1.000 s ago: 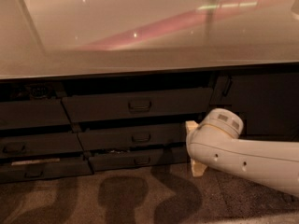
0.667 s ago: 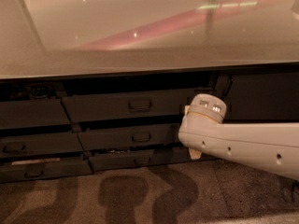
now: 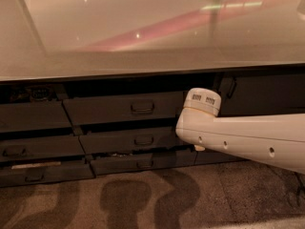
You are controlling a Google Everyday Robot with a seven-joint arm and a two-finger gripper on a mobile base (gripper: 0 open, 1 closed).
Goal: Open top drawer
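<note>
The top drawer (image 3: 119, 109) sits just under the counter (image 3: 143, 42), long axis running 9 to 3 o'clock, its front and small handle (image 3: 142, 108) facing 6 o'clock. My gripper (image 3: 199, 148) lies at 4 o'clock from that handle, mostly hidden behind my white arm (image 3: 248, 137), so I cannot tell whether it is apart or together.

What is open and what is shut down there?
top drawer: shut, handle untouched.
middle drawer: shut.
bottom drawer: shut, or nearly.
cabinet door: shut.
gripper: mostly hidden behind the white arm, right of the drawers.
</note>
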